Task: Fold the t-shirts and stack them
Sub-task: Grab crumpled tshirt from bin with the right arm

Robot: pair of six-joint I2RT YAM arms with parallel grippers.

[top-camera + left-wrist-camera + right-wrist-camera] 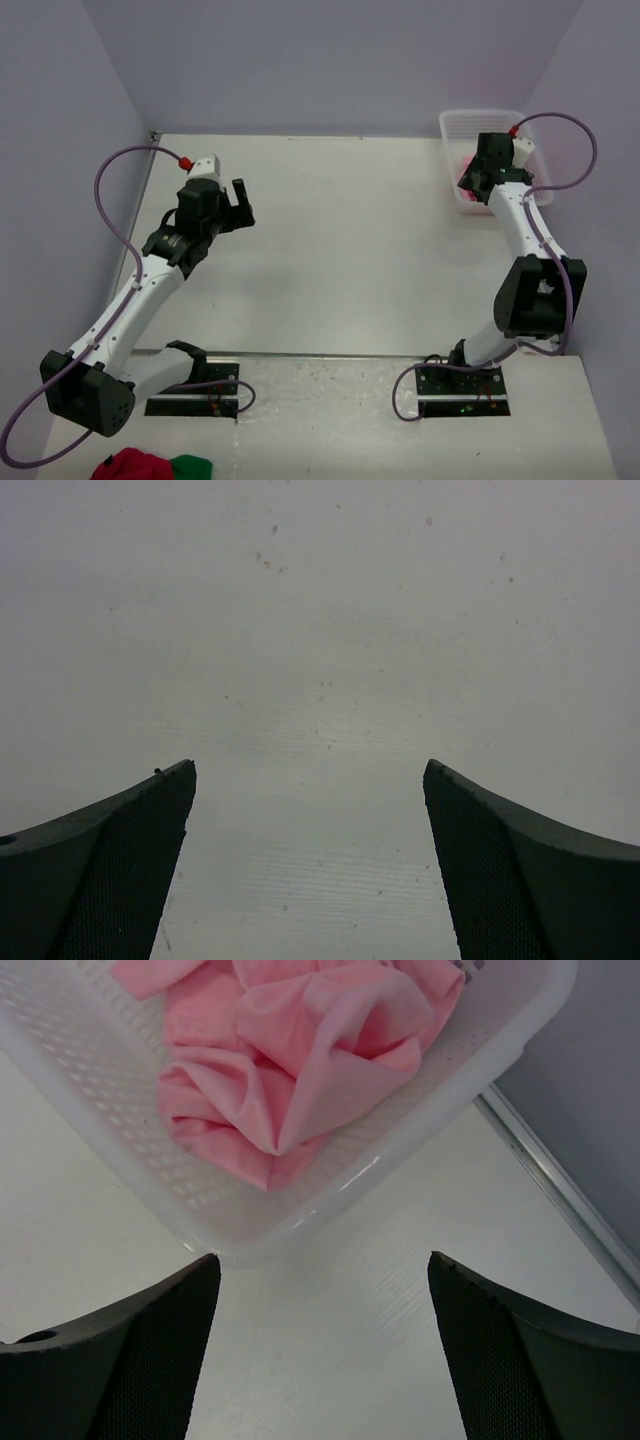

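Crumpled light pink t-shirts lie bunched in a white perforated basket at the table's far right corner; in the top view only a strip of pink t-shirts shows beside the arm. My right gripper hangs open just in front of the basket's near rim, over bare table, with nothing between its fingers. In the top view the right gripper is at the basket. My left gripper is open above bare table, far off at the left gripper position.
Pale walls close the table on the left, back and right, with a metal rail along the right edge. A red and green cloth heap lies off the table's near left, behind the left arm's base.
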